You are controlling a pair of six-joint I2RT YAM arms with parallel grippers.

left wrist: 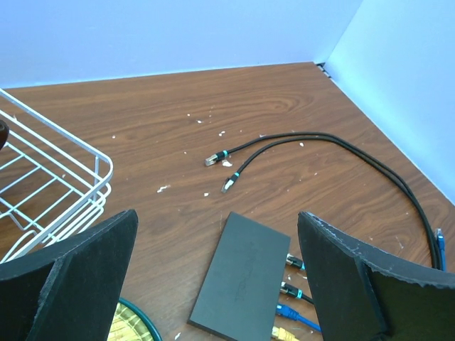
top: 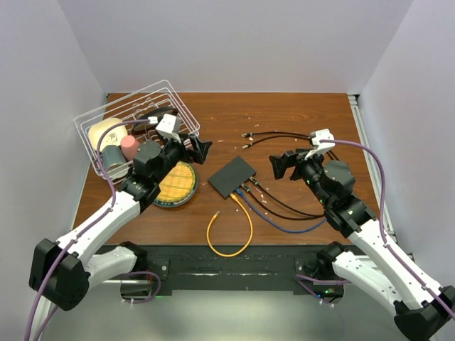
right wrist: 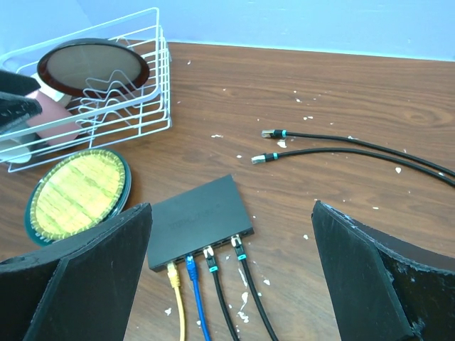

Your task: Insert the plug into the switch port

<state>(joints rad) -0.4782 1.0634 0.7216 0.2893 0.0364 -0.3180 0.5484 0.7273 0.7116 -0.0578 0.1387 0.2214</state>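
Switch ports (right wrist: 206, 245) in a row along the edge of the black switch box (right wrist: 201, 219) facing the arm bases. Four cables (right wrist: 190, 261) already seated there: yellow, blue, two black. Free socket not discernible.

Two loose plugs (right wrist: 269, 133) on black leads lying beyond the far side of the switch, untouched.

Left gripper (top: 199, 150) just left of switch, claw spread wide, empty. Right gripper (top: 282, 163) just right of it, likewise spread, empty.

Judged: barely begun. Plug pickup, alignment and push-in all remaining.

Wire basket (top: 135, 106) and yellow plate (top: 176, 183) left of switch.
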